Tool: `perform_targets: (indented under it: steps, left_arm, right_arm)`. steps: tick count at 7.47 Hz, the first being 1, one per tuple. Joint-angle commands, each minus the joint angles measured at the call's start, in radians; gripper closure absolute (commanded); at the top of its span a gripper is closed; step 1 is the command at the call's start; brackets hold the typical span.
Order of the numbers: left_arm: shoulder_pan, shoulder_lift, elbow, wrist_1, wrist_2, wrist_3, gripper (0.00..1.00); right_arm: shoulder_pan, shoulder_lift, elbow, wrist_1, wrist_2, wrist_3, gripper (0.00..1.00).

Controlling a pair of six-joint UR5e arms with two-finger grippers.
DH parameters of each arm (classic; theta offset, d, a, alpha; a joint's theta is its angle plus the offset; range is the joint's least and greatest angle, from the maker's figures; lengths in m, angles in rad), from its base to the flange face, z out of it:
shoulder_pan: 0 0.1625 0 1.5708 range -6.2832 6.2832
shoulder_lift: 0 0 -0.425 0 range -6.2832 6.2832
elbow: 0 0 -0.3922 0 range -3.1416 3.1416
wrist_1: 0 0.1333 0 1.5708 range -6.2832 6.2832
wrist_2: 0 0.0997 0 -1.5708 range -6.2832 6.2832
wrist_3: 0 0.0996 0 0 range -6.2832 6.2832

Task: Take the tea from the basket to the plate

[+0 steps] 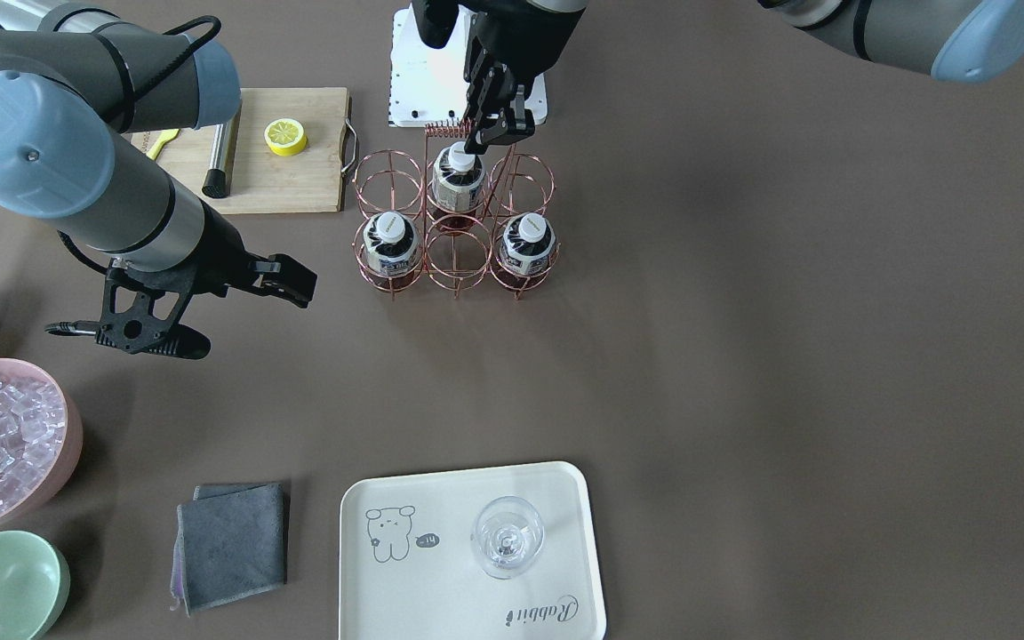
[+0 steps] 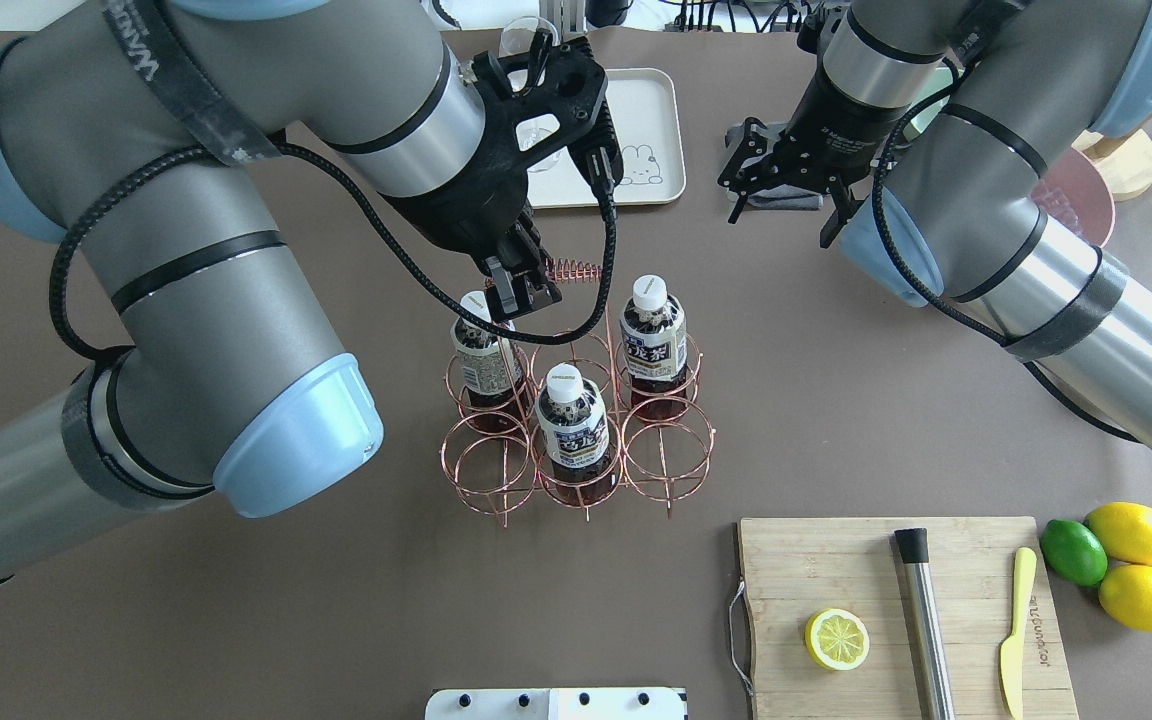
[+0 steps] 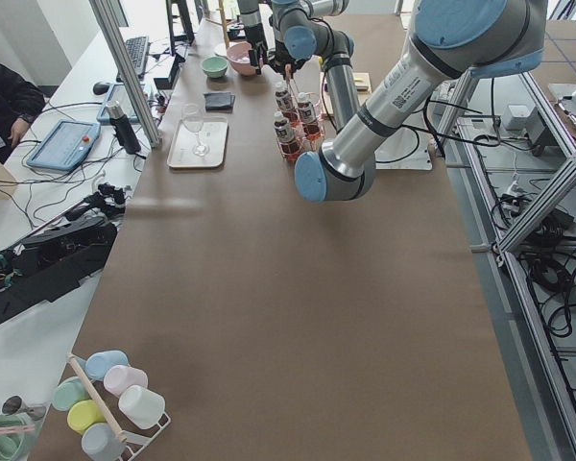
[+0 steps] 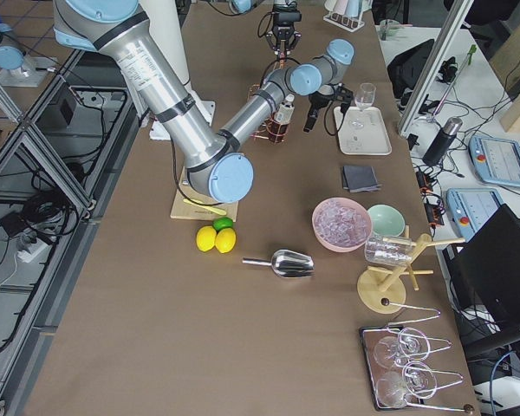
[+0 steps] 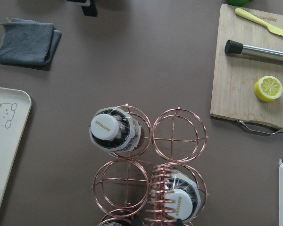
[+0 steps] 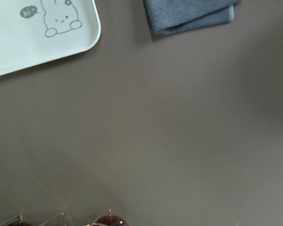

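Near tea, left tea and right tea: all alike, small clear bottles of dark red-brown drink, with white cap and white and dark-blue label. Standing upright in the basket, a copper wire rack of six round rings in two rows, with a coiled handle over the middle, set on the worktop. Near tea in the middle ring of the row closer to the robot; left and right tea in the end rings of the far row. Other three rings empty. Plate cream-white, rectangular, with rounded corners, flat on the worktop beyond the basket, well apart from it. Printed with a line-drawn rabbit and the word "Rabbit".
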Motion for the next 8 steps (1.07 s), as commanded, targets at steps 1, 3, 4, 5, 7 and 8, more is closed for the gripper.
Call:
perform_targets:
  steps: [1,3,4,5,7,8]
  left_arm:
    - [0.001,0.0,0.002,-0.003,-0.001,0.0,1.0]
    - [0.001,0.003,0.002,-0.003,-0.001,-0.002,1.0]
    - [-0.001,0.004,0.002,-0.003,0.001,-0.002,1.0]
    - [-0.001,0.006,0.002,-0.003,-0.001,-0.002,1.0]
    - [0.001,0.008,0.003,-0.003,-0.001,-0.002,1.0]
    - [-0.001,0.008,0.003,-0.003,-0.001,-0.002,1.0]
  right_arm:
    - [0.003,0.022,-0.002,0.003,0.099,0.15,0.02]
    - [-0.02,0.039,-0.004,0.012,0.157,0.25,0.02]
    - [-0.038,0.061,-0.013,0.012,0.157,0.277,0.02]
    - [-0.055,0.071,-0.016,0.012,0.154,0.302,0.03]
    - [-0.109,0.091,-0.016,0.014,0.147,0.304,0.1]
    - [-0.126,0.092,-0.016,0.014,0.145,0.304,0.15]
